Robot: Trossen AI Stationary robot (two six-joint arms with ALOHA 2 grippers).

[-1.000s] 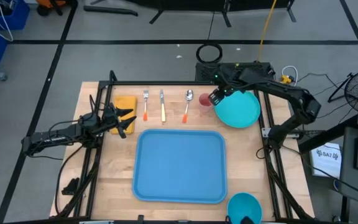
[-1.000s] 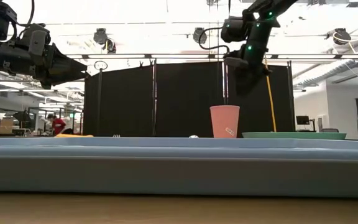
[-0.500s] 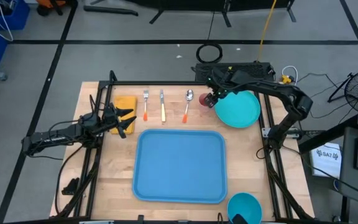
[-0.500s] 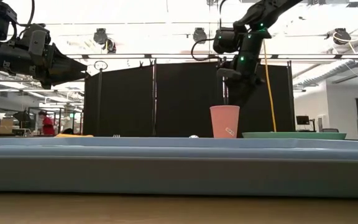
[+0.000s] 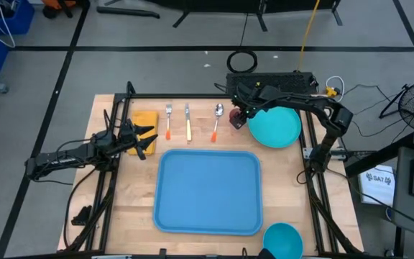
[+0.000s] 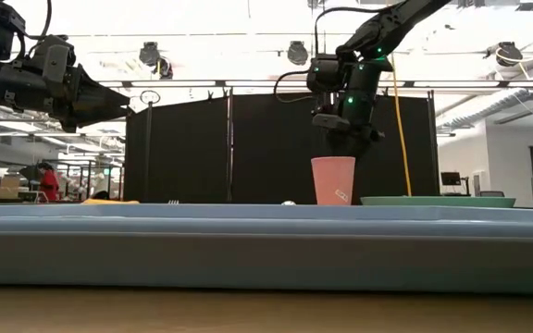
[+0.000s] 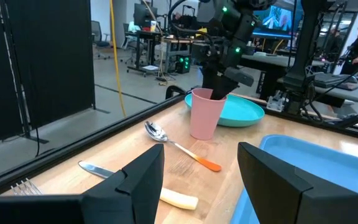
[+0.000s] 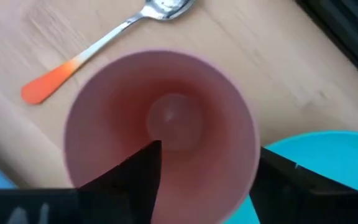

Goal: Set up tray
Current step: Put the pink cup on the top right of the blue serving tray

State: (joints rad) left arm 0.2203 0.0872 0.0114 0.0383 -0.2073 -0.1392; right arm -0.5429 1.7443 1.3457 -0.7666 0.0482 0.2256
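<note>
The sky-blue tray lies flat on the table's near half. A pink cup stands upright at the far side, beside the teal plate. My right gripper is right above the cup, pointing down and open. One finger is inside the rim and the other is outside, on the plate's side; no touch shows. My left gripper hovers open over the table's left part, above the tray's far left corner.
A fork, a knife and an orange-handled spoon lie in a row beyond the tray, with a yellow pad to their left. A small blue bowl sits at the near right corner. Black frame rails border the table.
My right gripper has moved toward the table's left and come down from above the plate's edge onto the pink cup, so that its fingers now stand on either side of the cup's wall. The cup has stayed where it was.
</note>
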